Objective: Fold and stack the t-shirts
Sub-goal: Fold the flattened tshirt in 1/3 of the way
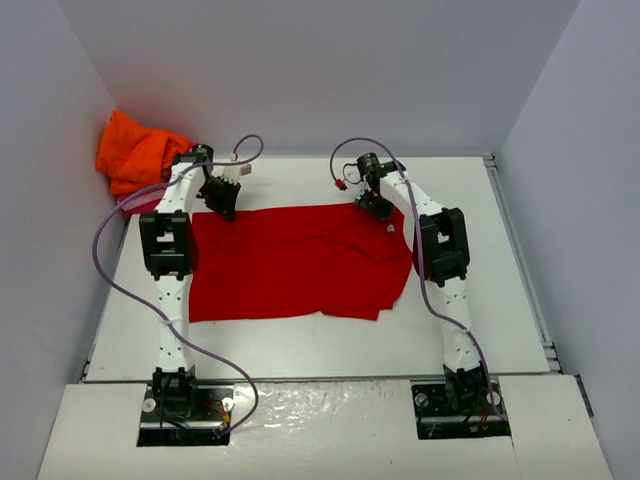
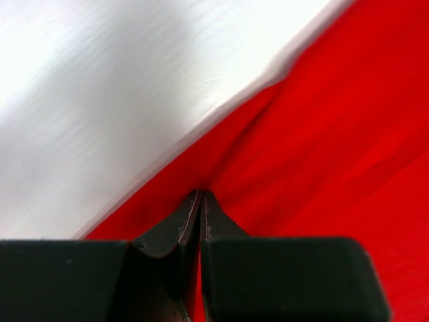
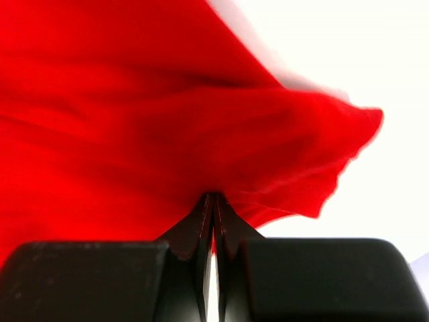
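Note:
A red t-shirt (image 1: 295, 262) lies spread across the middle of the white table. My left gripper (image 1: 222, 203) is shut on its far left corner; in the left wrist view the black fingertips (image 2: 196, 208) pinch red cloth (image 2: 322, 154). My right gripper (image 1: 377, 209) is shut on the far right corner of the shirt; in the right wrist view the cloth (image 3: 167, 121) bunches up from the closed gripper (image 3: 213, 200). An orange t-shirt (image 1: 135, 150) sits crumpled in the far left corner, with a pink one (image 1: 140, 204) peeking out beneath it.
Grey walls close in the table (image 1: 300, 345) at the back and on both sides. A metal rail (image 1: 515, 250) runs along the right edge. Cables loop from both arms above the far part of the table.

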### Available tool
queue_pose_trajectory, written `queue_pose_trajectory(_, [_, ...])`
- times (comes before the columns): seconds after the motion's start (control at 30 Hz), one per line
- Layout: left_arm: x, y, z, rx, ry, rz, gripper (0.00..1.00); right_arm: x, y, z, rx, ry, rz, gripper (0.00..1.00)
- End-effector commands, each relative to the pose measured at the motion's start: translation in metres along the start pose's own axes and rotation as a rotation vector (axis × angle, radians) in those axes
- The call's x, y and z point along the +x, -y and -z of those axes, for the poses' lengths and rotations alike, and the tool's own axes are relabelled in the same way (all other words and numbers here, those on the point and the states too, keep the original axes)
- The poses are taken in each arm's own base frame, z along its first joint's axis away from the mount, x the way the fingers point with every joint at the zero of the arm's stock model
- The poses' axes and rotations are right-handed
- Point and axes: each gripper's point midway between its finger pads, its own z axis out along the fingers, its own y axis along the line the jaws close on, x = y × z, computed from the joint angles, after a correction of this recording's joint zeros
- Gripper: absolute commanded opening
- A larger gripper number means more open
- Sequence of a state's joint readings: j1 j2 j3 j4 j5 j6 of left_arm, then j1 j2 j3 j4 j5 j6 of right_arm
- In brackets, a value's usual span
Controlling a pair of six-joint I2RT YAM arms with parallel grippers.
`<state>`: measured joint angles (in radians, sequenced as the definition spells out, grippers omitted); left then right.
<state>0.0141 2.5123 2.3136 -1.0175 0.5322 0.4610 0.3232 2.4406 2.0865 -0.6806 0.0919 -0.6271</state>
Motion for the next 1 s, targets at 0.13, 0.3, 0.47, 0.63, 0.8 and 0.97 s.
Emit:
queue_pose_trajectory(0.13, [-0.013,-0.033,0.016,-0.126,-0.014,0.046,0.00,0.053,0.046,-0.044,0.098,-0.180,-0.081,0.00])
queue_pose_trajectory(0.3, [-0.031,-0.047,0.017,-0.230,0.018,0.010,0.00,0.046,0.070,-0.053,0.166,-0.172,-0.084,0.00])
queue_pose_trajectory(0.47, [-0.064,-0.044,0.010,-0.287,0.111,-0.002,0.00,0.049,0.096,-0.061,0.256,-0.180,-0.106,0.00])
queue_pose_trajectory(0.63, [-0.088,-0.048,0.022,-0.337,0.191,-0.008,0.00,0.057,0.113,-0.056,0.309,-0.182,-0.139,0.00])
queue_pose_trajectory(0.8, [-0.118,-0.038,0.061,-0.369,0.306,-0.010,0.25,0.038,0.137,-0.026,0.401,-0.072,-0.226,0.24])
queue_pose_trajectory(0.97, [-0.158,-0.024,0.137,-0.458,0.471,-0.056,0.61,0.014,0.176,0.064,0.540,0.074,-0.294,0.73])
